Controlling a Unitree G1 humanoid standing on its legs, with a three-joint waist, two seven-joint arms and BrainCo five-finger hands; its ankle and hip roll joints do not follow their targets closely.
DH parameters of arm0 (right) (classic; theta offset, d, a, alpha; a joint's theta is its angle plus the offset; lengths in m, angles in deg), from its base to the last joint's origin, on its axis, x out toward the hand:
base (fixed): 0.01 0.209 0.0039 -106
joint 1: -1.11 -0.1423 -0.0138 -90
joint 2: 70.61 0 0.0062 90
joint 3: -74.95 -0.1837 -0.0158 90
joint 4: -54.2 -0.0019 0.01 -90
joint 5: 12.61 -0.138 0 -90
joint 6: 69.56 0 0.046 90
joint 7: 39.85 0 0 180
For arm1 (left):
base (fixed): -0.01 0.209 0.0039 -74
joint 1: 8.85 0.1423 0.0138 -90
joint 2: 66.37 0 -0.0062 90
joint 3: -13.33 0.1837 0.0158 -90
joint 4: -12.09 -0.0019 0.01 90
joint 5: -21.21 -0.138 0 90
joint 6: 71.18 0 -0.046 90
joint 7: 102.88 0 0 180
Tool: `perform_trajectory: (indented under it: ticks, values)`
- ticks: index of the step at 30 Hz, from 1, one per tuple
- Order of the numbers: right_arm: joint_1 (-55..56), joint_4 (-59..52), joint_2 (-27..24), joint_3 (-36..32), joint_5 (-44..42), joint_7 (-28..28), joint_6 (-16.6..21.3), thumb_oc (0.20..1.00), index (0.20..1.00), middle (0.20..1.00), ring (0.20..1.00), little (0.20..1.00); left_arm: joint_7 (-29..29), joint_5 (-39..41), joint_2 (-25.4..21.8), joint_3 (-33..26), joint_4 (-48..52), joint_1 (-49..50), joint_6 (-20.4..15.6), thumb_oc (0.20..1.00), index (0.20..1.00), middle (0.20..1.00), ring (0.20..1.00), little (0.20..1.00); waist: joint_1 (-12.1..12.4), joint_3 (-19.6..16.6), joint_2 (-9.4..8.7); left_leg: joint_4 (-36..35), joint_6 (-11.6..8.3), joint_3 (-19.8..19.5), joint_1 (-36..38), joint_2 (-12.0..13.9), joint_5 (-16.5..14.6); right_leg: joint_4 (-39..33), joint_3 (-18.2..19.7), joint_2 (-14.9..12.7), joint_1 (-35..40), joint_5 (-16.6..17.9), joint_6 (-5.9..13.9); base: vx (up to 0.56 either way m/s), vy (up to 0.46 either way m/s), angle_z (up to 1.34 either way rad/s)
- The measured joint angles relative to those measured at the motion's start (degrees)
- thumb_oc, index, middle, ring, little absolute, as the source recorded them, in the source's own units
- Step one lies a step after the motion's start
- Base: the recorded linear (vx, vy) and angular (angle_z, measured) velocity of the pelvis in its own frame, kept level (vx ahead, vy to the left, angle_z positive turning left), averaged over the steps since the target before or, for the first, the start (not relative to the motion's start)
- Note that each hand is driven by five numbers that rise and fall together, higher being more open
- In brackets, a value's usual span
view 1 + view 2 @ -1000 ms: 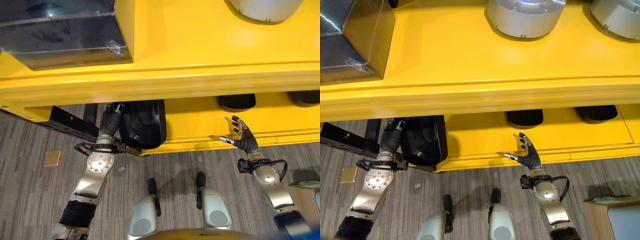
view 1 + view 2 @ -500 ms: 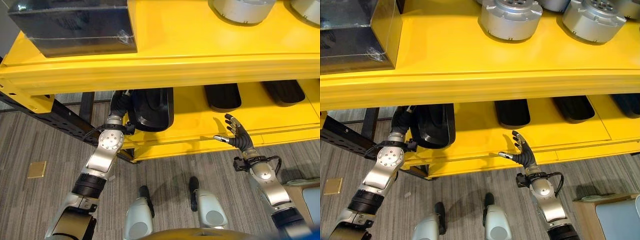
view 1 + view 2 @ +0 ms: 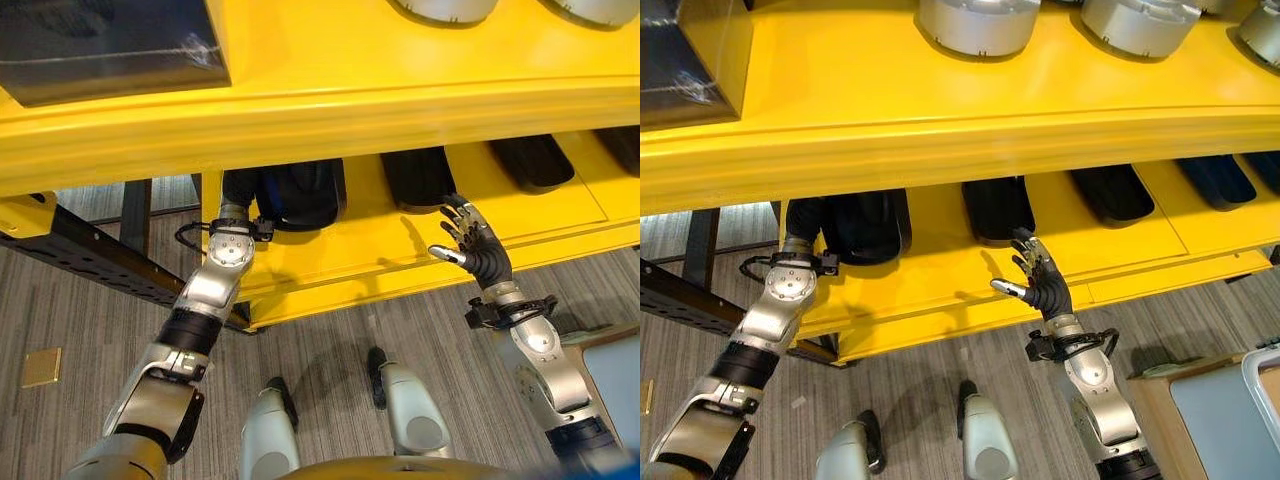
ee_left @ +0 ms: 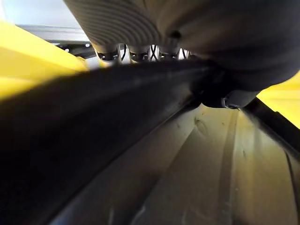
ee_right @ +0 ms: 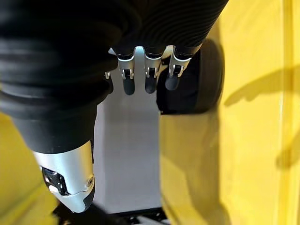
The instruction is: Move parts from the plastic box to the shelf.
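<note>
A black moulded part [image 3: 300, 195] lies on the yellow lower shelf [image 3: 340, 255], partly hidden under the upper shelf's front beam. My left hand [image 3: 237, 192] reaches in beside its left end. In the left wrist view the fingers [image 4: 136, 54] hook over the black part [image 4: 93, 122] and the thumb [image 4: 234, 96] presses its other side. My right hand [image 3: 1045, 290] hovers open over the lower shelf's front, fingers spread, just short of a second black part [image 3: 998, 207]. The right wrist view shows straight fingers [image 5: 150, 75] pointing at that part [image 5: 197, 79].
More black parts [image 3: 1118, 192] [image 3: 1215, 178] line the lower shelf to the right. Silver round parts [image 3: 975, 18] [image 3: 1135, 20] and a dark box [image 3: 100, 50] stand on the upper shelf. A black frame rail [image 3: 90, 265] runs at the left. A wooden surface [image 3: 1180, 400] sits at the lower right.
The camera has shifted. My left hand has carried the black part deeper onto the lower shelf. My right hand has risen closer to the second black part, still open.
</note>
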Motion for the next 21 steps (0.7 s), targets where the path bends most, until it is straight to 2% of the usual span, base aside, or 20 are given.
perform_trajectory:
  ticks: [6,9,13,16,21]
  values:
    - [0.7,-2.0,-0.1,0.2,-2.0,-1.0,0.8,1.000,1.000,1.000,1.000,1.000,-1.2,2.4,0.0,2.2,-8.6,-3.7,0.6,0.200,0.200,0.200,0.200,0.200,-0.4,0.6,-0.45,3.2,-0.17,-1.5,-3.0,0.1,-0.8,4.2,-0.6,-0.3,-2.7,-1.9,-0.42,-0.06,-0.020,0.07]
    - [0.2,-2.0,-0.1,0.4,-2.0,-0.9,0.8,1.000,1.000,1.000,1.000,1.000,-1.3,3.5,0.0,2.8,-9.7,-4.2,1.1,0.200,0.200,0.200,0.200,0.200,-0.1,0.7,-0.53,4.5,-0.41,-2.1,-3.9,0.2,-1.3,6.4,-0.8,-0.3,-3.8,-3.3,-0.99,-0.05,-0.035,0.09]
    - [-6.7,-1.1,-2.5,1.9,-1.9,0.4,1.4,1.000,1.000,1.000,1.000,1.000,-1.8,5.7,-0.2,2.9,-14.0,-7.1,1.2,0.200,0.200,0.200,0.200,0.200,0.0,1.2,-0.41,7.4,-0.88,-3.1,-6.7,0.3,-1.9,10.7,-1.0,-0.4,-7.1,-4.7,-1.35,-0.05,-0.041,0.05]
    - [-12.1,-0.8,-5.1,3.4,-1.7,2.4,1.5,1.000,1.000,1.000,1.000,1.000,-2.0,6.9,-1.3,3.6,-15.6,-9.6,1.4,0.200,0.200,0.200,0.200,0.200,1.2,2.7,0.31,8.9,-1.15,-4.0,-8.6,0.3,-2.1,13.6,-1.4,-0.6,-9.0,-6.1,-1.96,-0.05,-0.052,0.10]
    - [-16.9,-0.5,-5.4,3.5,0.3,4.2,1.5,1.000,1.000,1.000,1.000,1.000,-2.3,9.4,-3.6,4.1,-16.0,-10.8,1.5,0.200,0.200,0.200,0.200,0.200,2.2,3.6,0.68,10.2,-1.63,-5.7,-11.0,0.2,-2.1,16.4,-2.8,-0.9,-11.2,-7.5,-2.60,-0.02,-0.030,0.15]
